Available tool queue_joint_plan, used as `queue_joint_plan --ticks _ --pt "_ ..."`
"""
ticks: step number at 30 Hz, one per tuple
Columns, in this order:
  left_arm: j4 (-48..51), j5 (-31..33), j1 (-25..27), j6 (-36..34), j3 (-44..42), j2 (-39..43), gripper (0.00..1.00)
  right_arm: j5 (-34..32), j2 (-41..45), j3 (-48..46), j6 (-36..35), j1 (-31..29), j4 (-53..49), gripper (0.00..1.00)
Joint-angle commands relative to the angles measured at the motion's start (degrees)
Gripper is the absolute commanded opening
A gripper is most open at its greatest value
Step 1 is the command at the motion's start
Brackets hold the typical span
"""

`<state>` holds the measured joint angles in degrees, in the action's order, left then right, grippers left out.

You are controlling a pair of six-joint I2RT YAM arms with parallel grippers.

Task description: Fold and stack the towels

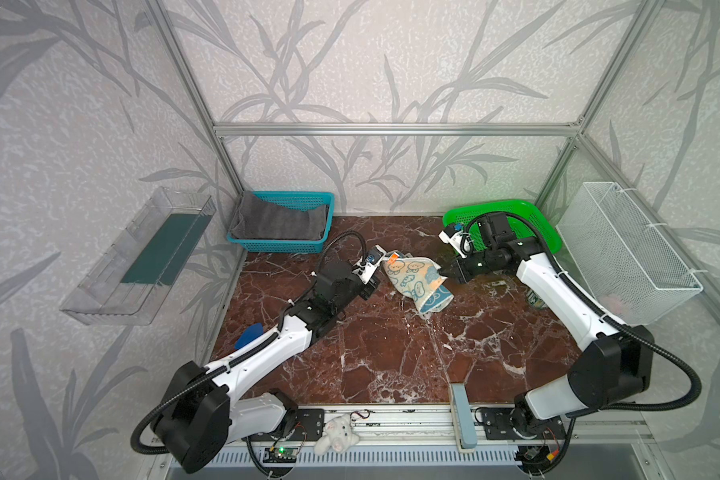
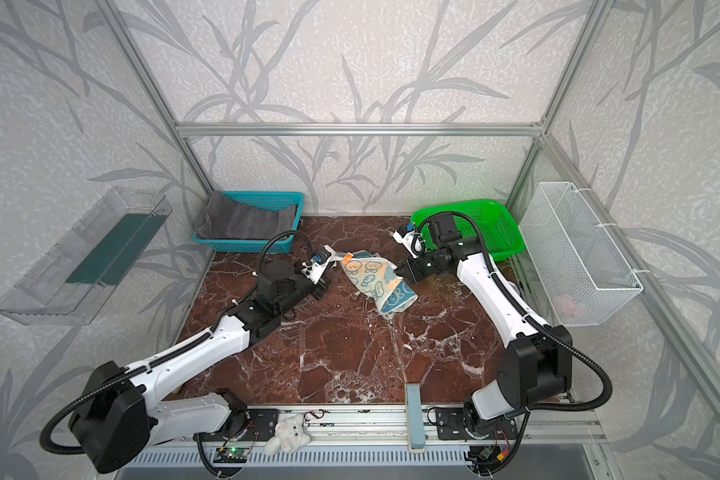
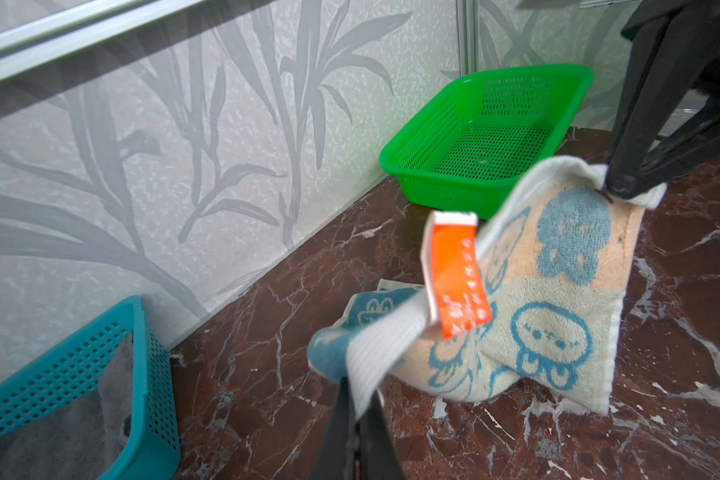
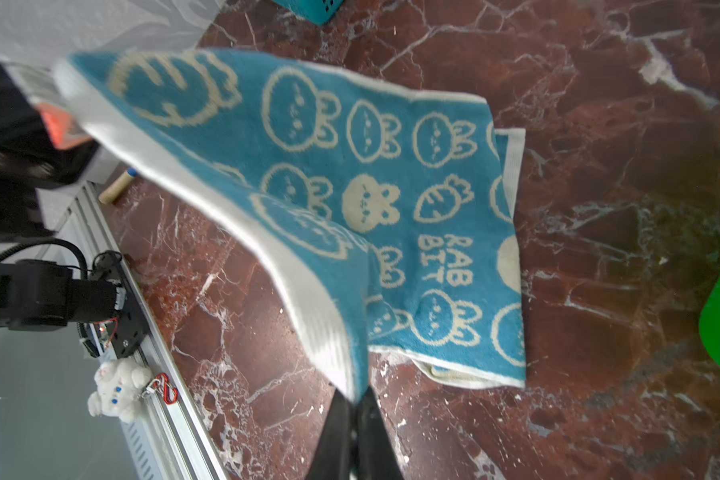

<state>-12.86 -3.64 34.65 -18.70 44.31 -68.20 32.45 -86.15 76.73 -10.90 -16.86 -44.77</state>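
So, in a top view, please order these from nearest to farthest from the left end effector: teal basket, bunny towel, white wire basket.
1. bunny towel, gripped by the left end effector, centre.
2. teal basket, back left corner.
3. white wire basket, on the right wall.

Brightly and evenly lit, with only soft shadows. Glares palely off the glossy red-brown marble tabletop [image 1: 391,353] by the right arm. Stretches toward the corners in both top views. Blurs, close to the wrist lenses, the orange fabric label [image 3: 458,274] and the teal bunny-print towel [image 4: 391,187] along its near white hem.
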Motion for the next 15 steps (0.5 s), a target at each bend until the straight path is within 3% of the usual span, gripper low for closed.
queue_joint_plan --ticks 1,5,8,15 --pt "13.60 -2.98 -0.29 -3.74 1.26 2.21 0.00 -3.35 1.07 -4.24 -3.58 -2.59 -0.29 0.11" --pt "16.78 -5.20 -0.30 -1.91 -0.60 2.93 0.00 -4.54 -1.77 -8.66 2.17 -4.79 1.25 0.19" --pt "18.57 -6.34 -0.29 -1.27 -1.25 2.51 0.00 -4.71 -4.25 -11.00 6.19 -5.49 2.89 0.37" --pt "19.36 -8.27 -0.36 -1.11 -2.65 0.77 0.00 -13.42 -2.97 -9.80 1.67 -7.83 1.08 0.71"
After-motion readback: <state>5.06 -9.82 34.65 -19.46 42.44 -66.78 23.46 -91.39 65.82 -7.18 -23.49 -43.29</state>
